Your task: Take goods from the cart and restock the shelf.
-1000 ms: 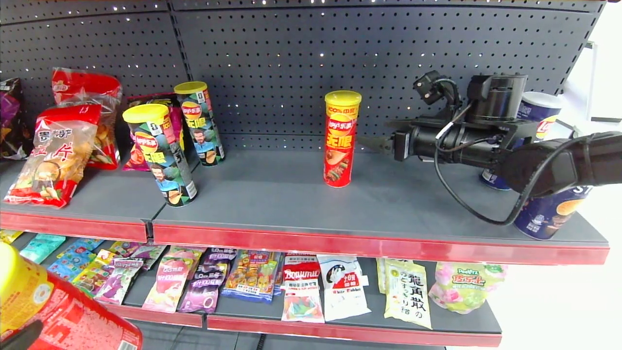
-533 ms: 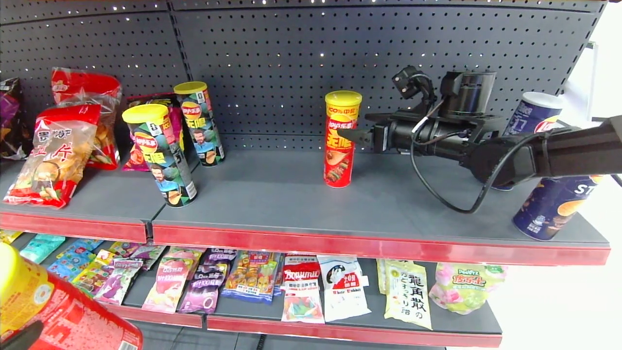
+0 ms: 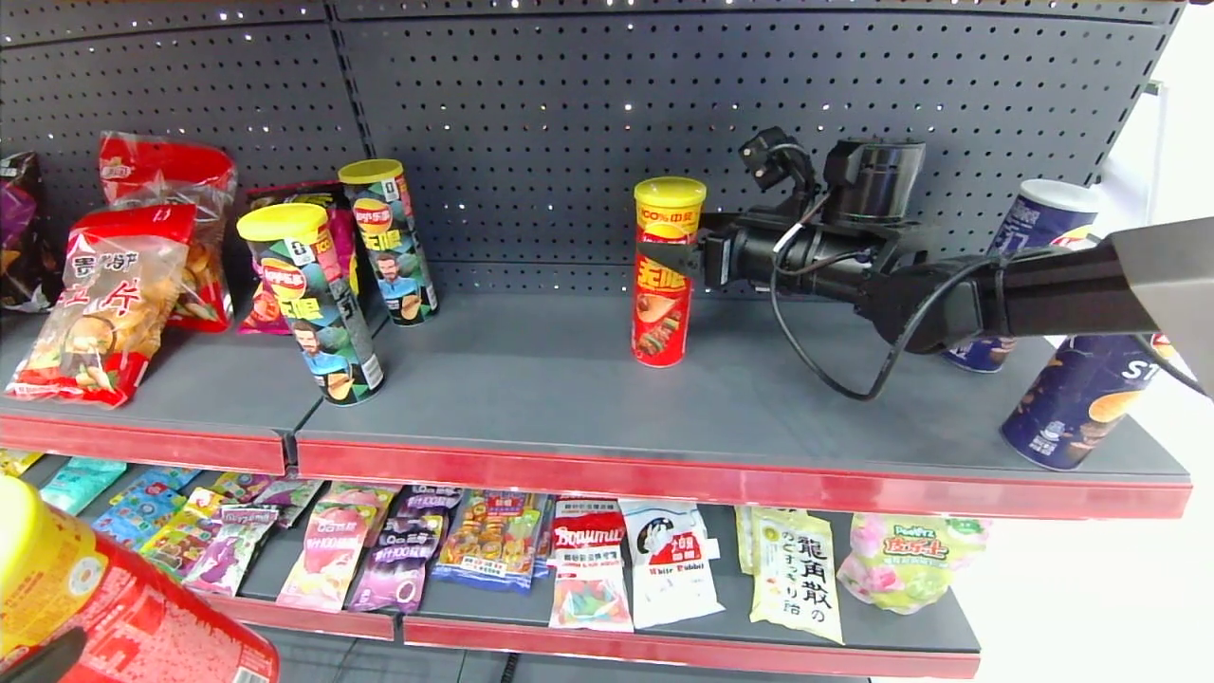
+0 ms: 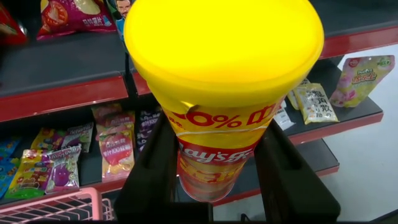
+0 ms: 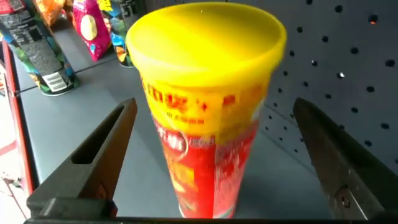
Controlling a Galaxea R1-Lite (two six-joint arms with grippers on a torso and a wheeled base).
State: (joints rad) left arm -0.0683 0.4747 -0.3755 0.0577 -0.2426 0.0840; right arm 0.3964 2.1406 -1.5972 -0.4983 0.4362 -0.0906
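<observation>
A red can with a yellow lid (image 3: 668, 285) stands upright in the middle of the upper shelf (image 3: 531, 379). My right gripper (image 3: 671, 254) comes in from the right at the can's upper part. In the right wrist view this red can (image 5: 208, 143) stands between the open fingers (image 5: 99, 155) of the right gripper (image 5: 214, 115), with a gap on both sides. My left gripper (image 4: 217, 177) is shut on a second red can (image 4: 224, 106), which sits low at the near left in the head view (image 3: 114, 607).
Two green cans (image 3: 308, 299) (image 3: 389, 237) and chip bags (image 3: 104, 294) stand at the shelf's left. Blue cans (image 3: 1081, 398) (image 3: 1034, 223) are at its right end, behind my right arm. Snack packets (image 3: 588, 560) fill the lower shelf. A pink cart basket (image 4: 56, 208) lies below.
My right arm has moved left along the shelf until its open fingers reach both sides of the standing red can. The left gripper and its can have stayed put.
</observation>
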